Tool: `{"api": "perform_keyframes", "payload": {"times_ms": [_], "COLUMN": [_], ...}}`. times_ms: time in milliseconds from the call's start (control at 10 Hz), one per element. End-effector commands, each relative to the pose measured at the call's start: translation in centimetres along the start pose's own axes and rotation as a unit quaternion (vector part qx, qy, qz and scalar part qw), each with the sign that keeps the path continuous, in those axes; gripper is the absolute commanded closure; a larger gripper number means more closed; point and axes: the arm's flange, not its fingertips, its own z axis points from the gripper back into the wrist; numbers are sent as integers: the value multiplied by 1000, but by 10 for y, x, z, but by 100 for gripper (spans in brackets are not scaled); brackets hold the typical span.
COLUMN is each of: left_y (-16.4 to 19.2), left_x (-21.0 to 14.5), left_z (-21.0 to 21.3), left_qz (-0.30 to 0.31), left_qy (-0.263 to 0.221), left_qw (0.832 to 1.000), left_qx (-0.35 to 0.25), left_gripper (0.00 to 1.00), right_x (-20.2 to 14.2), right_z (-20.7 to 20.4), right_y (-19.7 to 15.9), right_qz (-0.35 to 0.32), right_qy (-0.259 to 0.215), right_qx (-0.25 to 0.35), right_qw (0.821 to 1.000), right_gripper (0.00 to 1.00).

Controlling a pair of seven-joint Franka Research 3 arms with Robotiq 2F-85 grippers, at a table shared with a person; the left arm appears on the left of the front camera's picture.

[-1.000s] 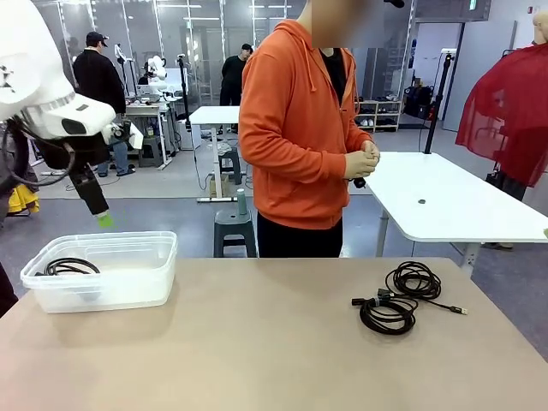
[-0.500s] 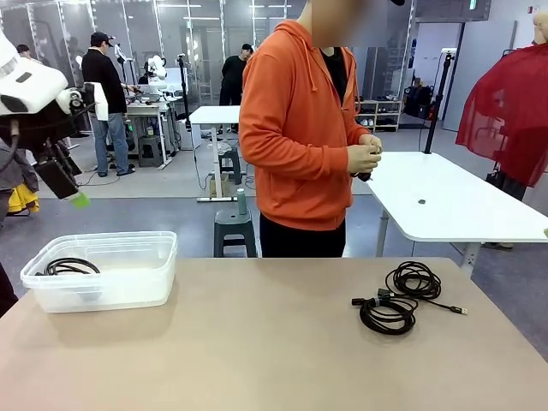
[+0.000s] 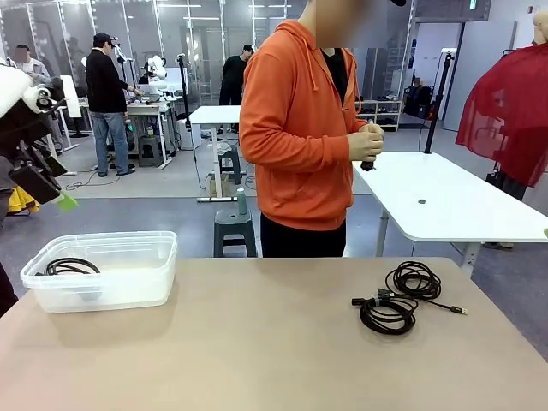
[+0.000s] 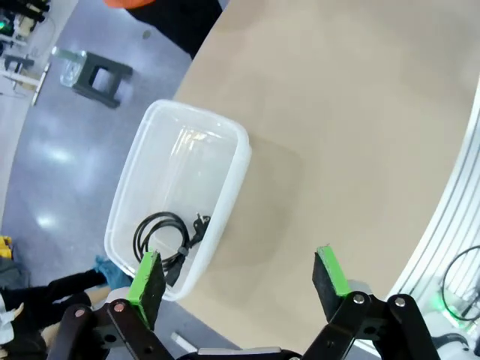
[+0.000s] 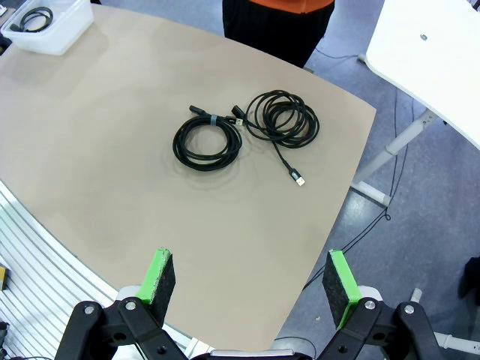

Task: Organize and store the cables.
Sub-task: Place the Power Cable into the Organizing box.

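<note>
Black cables [image 5: 238, 120] well beyond right pincer [image 5: 251, 276]

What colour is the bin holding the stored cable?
Clear, milky-white plastic bin, with one black cable inside; it shows best in the left wrist view.

In the front view the picture's left edge cuts off the white left arm [image 3: 19, 94], and its black gripper [image 3: 60, 199] shows one green pad, the jaw stance unreadable there. The frosted wall of the clear plastic bin [image 3: 111, 282] veils part of the coiled black cable [image 3: 67, 266] inside. The person's clasped hands [image 3: 366, 144] cover most of a small dark object [image 3: 367, 164], too small to identify. In the right wrist view the top-left corner crops that bin [image 5: 58, 41].
</note>
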Motion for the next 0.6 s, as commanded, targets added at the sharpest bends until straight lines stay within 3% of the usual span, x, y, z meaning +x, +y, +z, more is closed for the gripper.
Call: {"api": "perform_keyframes", "payload": {"times_ms": [0, 500], "left_y": [-1, -1], "left_x": [4, 4], "left_z": [-1, -1], "left_qz": [4, 4], "left_qy": [15, 15], "left_qw": [1000, 1000], "left_qx": [5, 5], "left_gripper": [0, 0], "right_x": [-1, -1], "right_z": [0, 0], "right_y": [-1, -1], "right_qz": [1, 1], "right_qy": [-2, -2], "right_qx": [3, 3], "right_qw": [1000, 1000], "right_gripper": [0, 0]}}
